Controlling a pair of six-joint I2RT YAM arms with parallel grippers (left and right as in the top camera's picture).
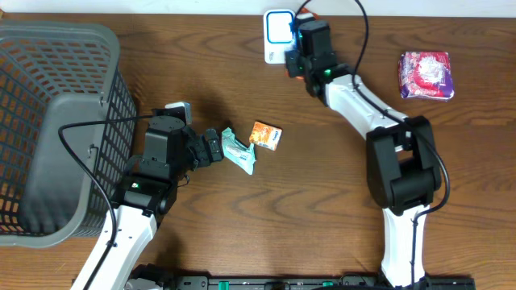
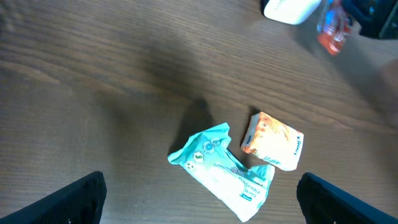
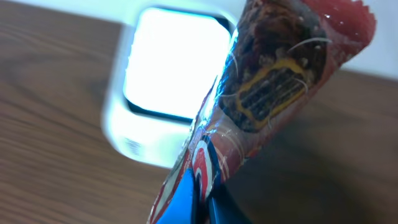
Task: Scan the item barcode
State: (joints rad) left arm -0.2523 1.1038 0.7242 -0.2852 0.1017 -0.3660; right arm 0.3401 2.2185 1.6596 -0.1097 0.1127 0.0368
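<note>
while the left fingers [image 1: 213, 149] stand wide apart and hold nothing, they hover over the middle of the bench [image 1: 322, 201], left of centre, just beside a teal pack [image 1: 239, 153]. an orange pack [image 1: 265, 135] lies a little beyond it. neither pack is being scanned now.

farther back, the right fingers [image 3: 186, 193] are pressed together on the lower end of the red pack [image 3: 267, 93]. it is held off the bench near the far edge, so the right arm is plainly the one placed for the job. its long axis runs straight out from the fingers, leaning a little to one side in the wrist view, with the crimped top end farthest out. the wrapper is glossy red and dark, creased, with a yellow-framed panel of dark bars. that panel may be the barcode, though i cannot tell for sure.

just behind the pack stands the white scanner [image 3: 174, 68], its window lit. pack and scanner overlap in the wrist view, near but seemingly apart. the barred panel faces the wrist camera, so it likely needs turning toward the window.
</note>
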